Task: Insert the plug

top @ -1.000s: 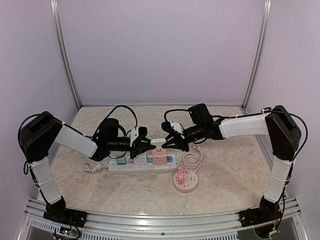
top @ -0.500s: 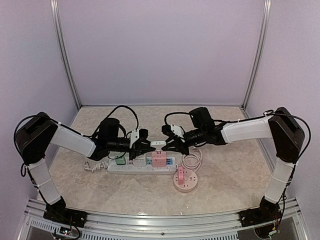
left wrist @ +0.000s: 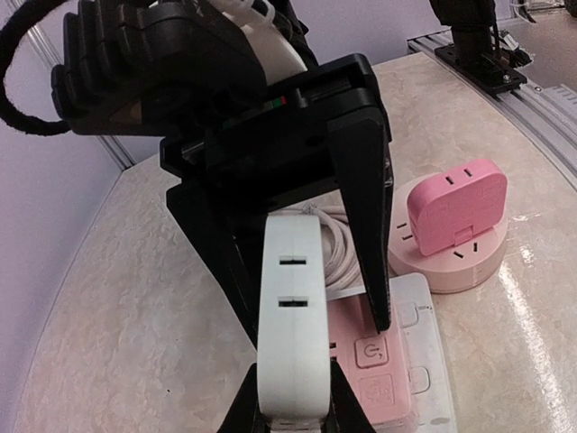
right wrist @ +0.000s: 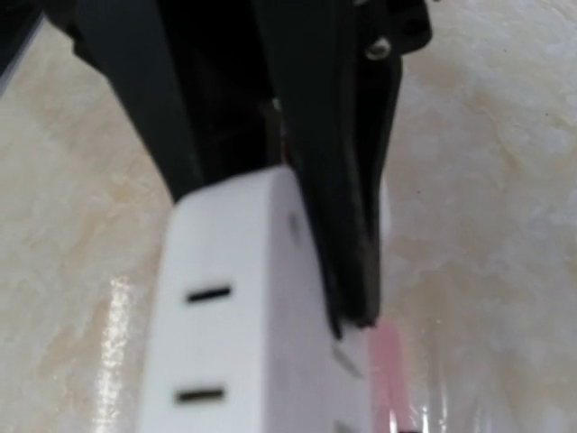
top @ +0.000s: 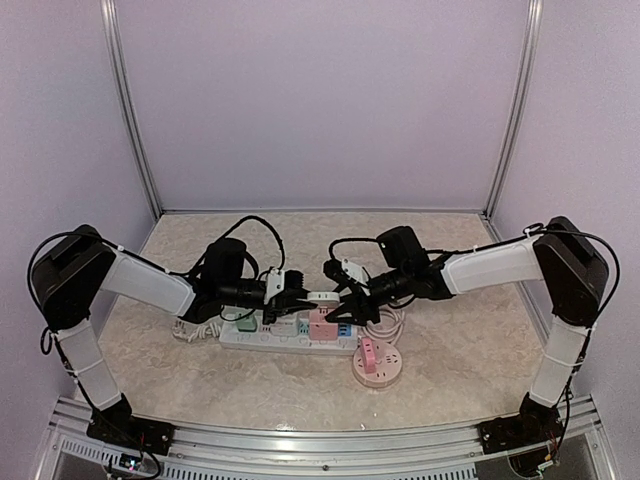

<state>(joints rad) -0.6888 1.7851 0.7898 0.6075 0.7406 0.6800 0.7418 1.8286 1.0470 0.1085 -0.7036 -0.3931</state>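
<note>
Frame centre: left gripper (top: 298, 298) clamps the white plug (left wrist: 293, 316) over the power strip (top: 245, 336); right gripper (top: 337, 297) gapes, so the plug could tilt.

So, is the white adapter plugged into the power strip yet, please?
Out: the left gripper holds the white adapter level, above the power strip.

White plug (right wrist: 257, 316), seen close and slightly blurred, runs from the near edge toward the far side, with two dark slots in its upper face, one nearer than the other. Two black gripper fingers (right wrist: 325, 162) flank its far end, the longer one lying along the plug's edge; they belong to the left arm. A pale marbled table (right wrist: 487, 180) lies beneath, with a blurred pink patch (right wrist: 388, 361) just beside the longer finger's tip.
</note>
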